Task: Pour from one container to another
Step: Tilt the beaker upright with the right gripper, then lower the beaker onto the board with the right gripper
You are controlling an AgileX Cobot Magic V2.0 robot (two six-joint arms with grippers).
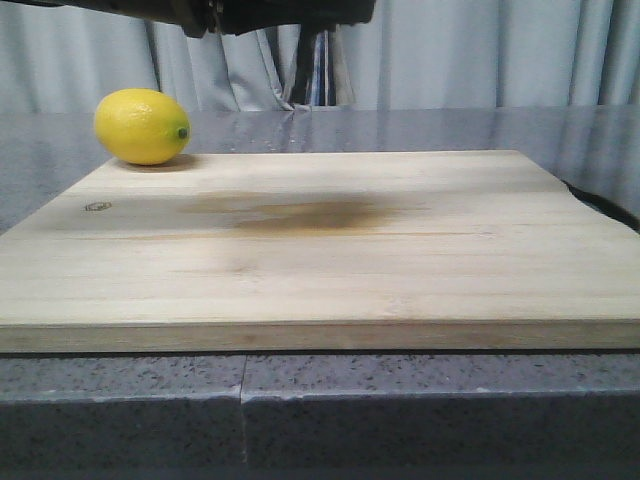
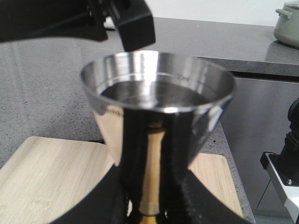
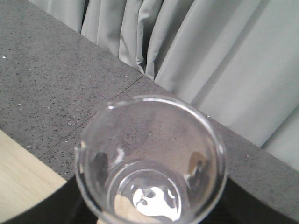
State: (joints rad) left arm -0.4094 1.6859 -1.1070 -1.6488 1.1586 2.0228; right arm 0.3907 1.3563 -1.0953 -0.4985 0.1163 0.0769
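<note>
Liquid already sits in the top cone of the mirror-polished steel hourglass jigger [image 2: 156, 116], which the left gripper [image 2: 149, 205] clamps by its gold waist, held high over the pale wooden cutting board [image 1: 320, 250]; a yellow lemon [image 1: 142, 126] rests at that board's far left corner. Further right, the small clear glass beaker [image 3: 150, 161] looks empty and upright; the right arm seems to carry it, but I cannot tell how its jaws stand. Judging by this, the pour seems done, with only setting both vessels down left.

One lemon [image 1: 142, 126], one wooden board [image 1: 320, 250], one steel jigger [image 2: 156, 121], one glass beaker [image 3: 149, 161].
</note>
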